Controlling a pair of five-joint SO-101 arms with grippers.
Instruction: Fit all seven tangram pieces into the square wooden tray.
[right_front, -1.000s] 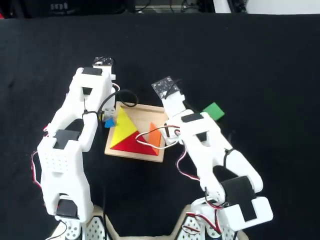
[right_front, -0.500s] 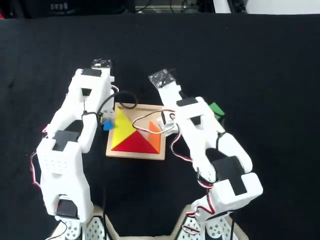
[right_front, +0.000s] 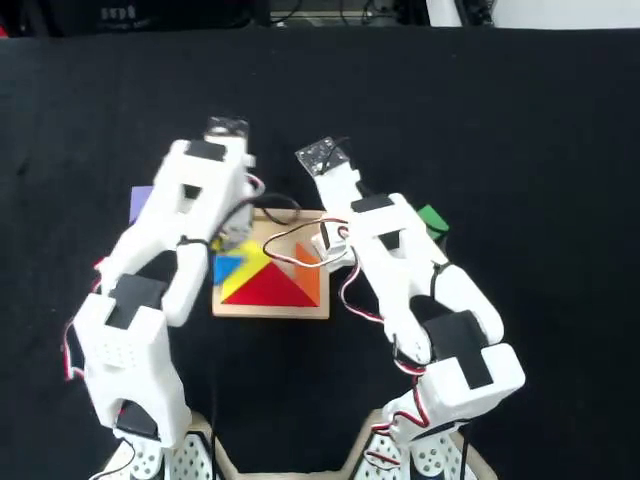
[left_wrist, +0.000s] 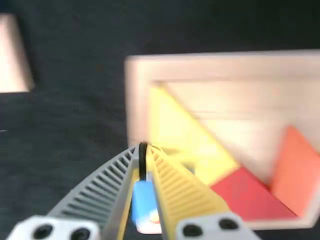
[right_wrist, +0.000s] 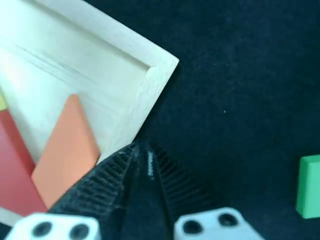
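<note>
Square pale-wood tray (left_wrist: 225, 61) — red triangle (left_wrist: 250, 195), ribbed left gripper (left_wrist: 144, 150) tight on blue piece (left_wrist: 142, 200)

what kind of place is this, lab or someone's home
Likely a robotics lab bench: two white robot arms side by side at a black cloth-covered table, a square wooden tray of coloured tangram pieces as a test task, and cables and dark equipment behind.

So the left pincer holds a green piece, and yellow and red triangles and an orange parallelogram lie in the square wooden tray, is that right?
No: the left wrist view shows the left pincer holding a blue piece, not green. The yellow triangle, red triangle and orange parallelogram are in the square wooden tray.
</note>
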